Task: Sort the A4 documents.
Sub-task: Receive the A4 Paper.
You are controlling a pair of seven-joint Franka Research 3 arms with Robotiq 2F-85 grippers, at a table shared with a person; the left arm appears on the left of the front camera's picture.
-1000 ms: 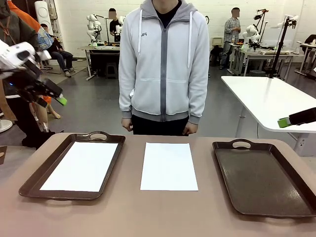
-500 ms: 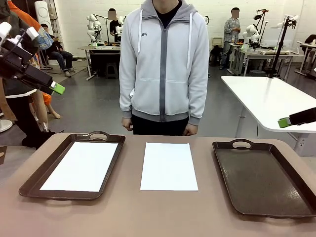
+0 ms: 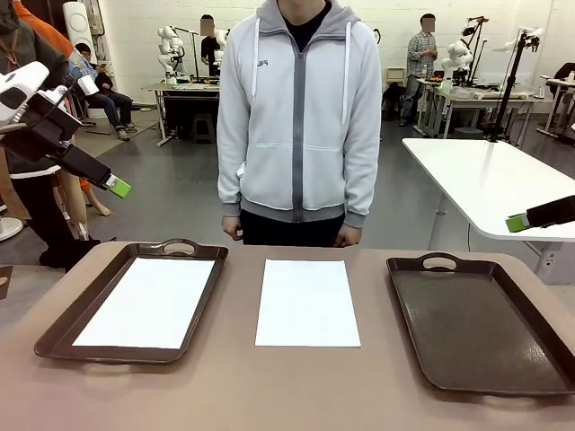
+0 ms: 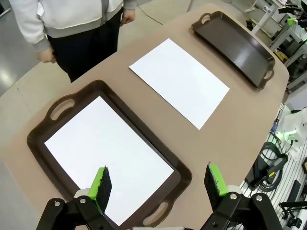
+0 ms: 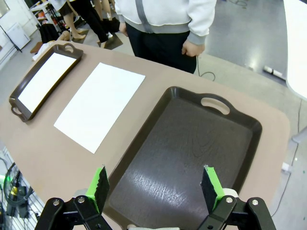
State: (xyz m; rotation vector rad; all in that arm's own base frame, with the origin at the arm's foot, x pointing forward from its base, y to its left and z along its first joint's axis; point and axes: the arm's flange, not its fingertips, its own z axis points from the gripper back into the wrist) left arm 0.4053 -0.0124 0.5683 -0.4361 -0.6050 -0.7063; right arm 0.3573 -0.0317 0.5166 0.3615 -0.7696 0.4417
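Left dark brown handled tray (image 3: 83, 305): one plain white A4 sheet (image 3: 148, 301) lies inside. Second white A4 sheet (image 3: 307, 303): flat on the tan table (image 3: 225, 386) between trays. Right dark brown handled tray (image 3: 476, 323). Left gripper (image 4: 158, 178), right gripper (image 5: 154, 184): raised, jaws spread, holding nothing. Person (image 3: 287, 232) in grey zip hoodie (image 3: 265, 135) at far edge; chest logo (image 3: 261, 63) unreadable.

Most of the right hand (image 3: 517, 222) and one right tray (image 3: 402, 310) corner past the front view's edge
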